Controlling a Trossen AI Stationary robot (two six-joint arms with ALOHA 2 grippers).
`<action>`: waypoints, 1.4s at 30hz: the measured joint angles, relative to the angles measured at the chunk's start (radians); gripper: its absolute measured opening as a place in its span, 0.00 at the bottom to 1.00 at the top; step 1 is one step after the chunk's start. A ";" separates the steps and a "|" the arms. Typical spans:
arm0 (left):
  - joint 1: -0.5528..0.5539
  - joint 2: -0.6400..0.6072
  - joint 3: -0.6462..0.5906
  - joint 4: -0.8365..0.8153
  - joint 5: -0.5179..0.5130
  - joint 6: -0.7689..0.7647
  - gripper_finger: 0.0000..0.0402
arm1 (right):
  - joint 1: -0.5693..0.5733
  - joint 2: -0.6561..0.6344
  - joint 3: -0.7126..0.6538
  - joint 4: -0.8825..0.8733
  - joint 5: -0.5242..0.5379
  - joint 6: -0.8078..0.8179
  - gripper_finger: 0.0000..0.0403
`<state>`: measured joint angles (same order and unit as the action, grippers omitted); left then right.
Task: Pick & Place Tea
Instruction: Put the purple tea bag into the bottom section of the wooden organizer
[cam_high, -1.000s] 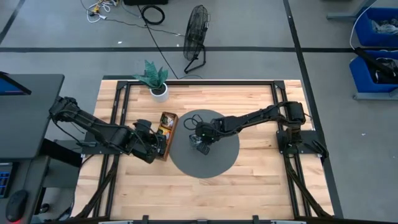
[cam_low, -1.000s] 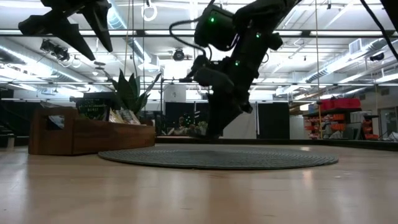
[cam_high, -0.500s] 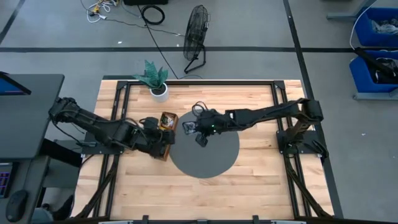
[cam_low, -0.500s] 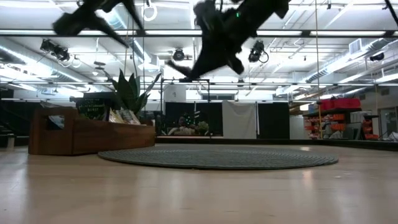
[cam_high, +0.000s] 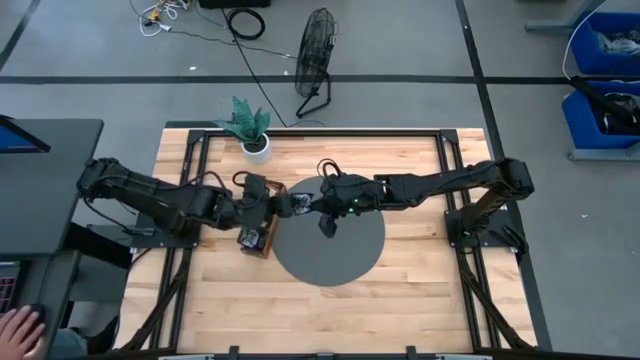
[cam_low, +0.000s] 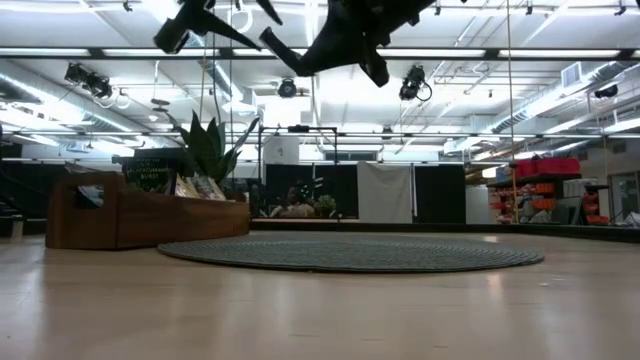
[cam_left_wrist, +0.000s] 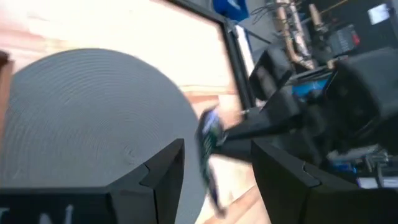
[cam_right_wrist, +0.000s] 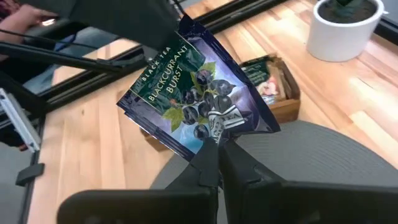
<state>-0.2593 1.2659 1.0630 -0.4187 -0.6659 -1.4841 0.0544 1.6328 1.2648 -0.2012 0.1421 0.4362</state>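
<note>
A dark blue sachet (cam_right_wrist: 193, 93) printed "Blackcurrant Burst" is held in the air by my right gripper (cam_right_wrist: 219, 149), which is shut on it. In the high view the sachet (cam_high: 298, 204) hangs over the left part of the round grey mat (cam_high: 330, 245). My left gripper (cam_left_wrist: 217, 155) is open and faces it, with the sachet (cam_left_wrist: 208, 134) standing edge-on between its fingers. Whether they touch it, I cannot tell. More sachets (cam_right_wrist: 264, 78) lie in the tray. My right gripper pinches the sachet between its two fingers by one edge near a corner (cam_right_wrist: 216, 134), coming level from the table's right side. The sachet is lifted clear and sticks out beyond the fingertips toward the left arm.
A potted plant (cam_high: 252, 130) stands at the table's far edge, behind the tray. In the low view the tray (cam_low: 130, 215) and the mat (cam_low: 350, 252) sit well below both grippers. Bare wood lies near and right of the mat. A person's hand (cam_high: 15, 330) shows off the table's left.
My right gripper has risen from the mat and moved toward the table's left, carrying the sachet up clear of the mat. My left gripper has risen from beside the tray and moved right toward the sachet, and now faces the right gripper.
</note>
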 joint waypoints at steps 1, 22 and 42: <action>0.007 0.000 0.000 0.017 0.003 0.018 0.47 | 0.004 0.000 0.000 0.001 0.000 0.000 0.00; 0.044 0.000 0.000 0.058 0.041 0.082 0.45 | 0.015 0.001 0.000 0.035 0.121 0.027 0.00; 0.044 -0.014 0.000 0.038 0.060 0.127 0.01 | 0.014 -0.029 0.000 0.040 0.077 0.019 0.20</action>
<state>-0.2157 1.2515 1.0630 -0.3806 -0.6064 -1.3573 0.0689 1.6042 1.2648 -0.1610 0.2186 0.4549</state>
